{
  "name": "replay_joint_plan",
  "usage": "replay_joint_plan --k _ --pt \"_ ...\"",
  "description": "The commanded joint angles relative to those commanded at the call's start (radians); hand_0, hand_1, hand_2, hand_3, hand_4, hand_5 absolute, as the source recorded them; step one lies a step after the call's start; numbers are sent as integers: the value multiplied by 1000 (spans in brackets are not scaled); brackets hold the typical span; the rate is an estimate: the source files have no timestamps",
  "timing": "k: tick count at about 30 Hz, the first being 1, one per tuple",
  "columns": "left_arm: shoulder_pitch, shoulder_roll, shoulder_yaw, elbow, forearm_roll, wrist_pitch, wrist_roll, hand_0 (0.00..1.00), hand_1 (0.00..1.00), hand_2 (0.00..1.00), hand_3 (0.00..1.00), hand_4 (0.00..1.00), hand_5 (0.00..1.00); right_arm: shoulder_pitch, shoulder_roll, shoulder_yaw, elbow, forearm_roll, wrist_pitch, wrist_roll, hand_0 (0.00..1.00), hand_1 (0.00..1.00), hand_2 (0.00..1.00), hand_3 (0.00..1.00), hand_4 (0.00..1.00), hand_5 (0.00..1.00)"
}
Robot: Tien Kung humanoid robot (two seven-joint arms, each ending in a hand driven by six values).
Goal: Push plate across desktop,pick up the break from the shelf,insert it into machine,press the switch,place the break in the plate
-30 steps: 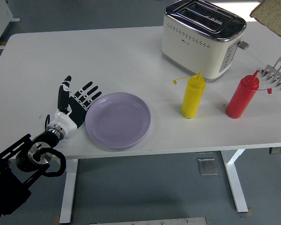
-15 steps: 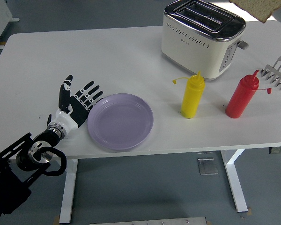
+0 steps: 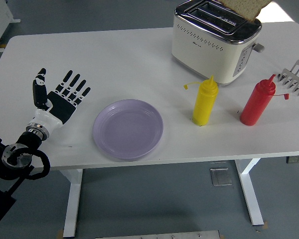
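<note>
Seen from the head view, the white table (image 3: 139, 59) carries all the items, and the purple plate (image 3: 128, 128) serves as the landmark. The plate lies flat near the table's front edge, bare on its upper face.

Left of the plate, and apart from it, the left hand (image 3: 57, 99) is held above the table, palm up, its five fingers (image 3: 72, 84) spread and released, holding nothing. A clear strip of table shows between the fingertips and the plate's rim. The black left arm runs from the hand down to the lower left corner.

Right of the plate stands a yellow squeeze bottle (image 3: 205, 102), upright, and farther right a red squeeze bottle (image 3: 258, 102), also upright. Beyond the red bottle, at the right edge, part of a metal rack (image 3: 295, 79) shows.

Behind and to the right of the plate stands the cream toaster (image 3: 217, 42), its lever (image 3: 259, 48) jutting from the right end. A slice of bread (image 3: 245, 7) hangs tilted over the toaster's top, its lower corner at the slots; whether it touches them cannot be told. What holds the slice is cut off by the top edge.
</note>
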Motion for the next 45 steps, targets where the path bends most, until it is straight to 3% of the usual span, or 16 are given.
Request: replay_joint_plan --k 7,15,24,32,37,45 --pt "34 20 -81 -35 -2 1 5 797 711 645 651 776 998 68 56 -53 -80 54 -21 -28 361 467 479 398 160 2" --pt "47 33 -118 -50 0 1 5 798 713 652 658 779 998 155 122 -130 -205 80 -42 -51 350 463 487 399 159 2" --pt "57 45 -134 -57 0 1 5 801 724 666 668 779 998 245 197 -244 -346 12 -48 -66 335 461 492 400 145 2" --pt "62 55 -138 -57 -6 1 7 810 751 702 704 779 998 323 262 -346 -476 -37 -21 -82 323 457 511 398 133 2" --pt "66 62 -138 -59 -11 0 8 810 751 702 704 779 998 350 289 -386 -540 -30 0 -90 323 457 511 398 133 2" --pt "66 68 -132 -59 -15 0 9 817 763 719 730 779 998 372 321 -431 -621 -28 -6 -90 317 458 525 397 132 2"
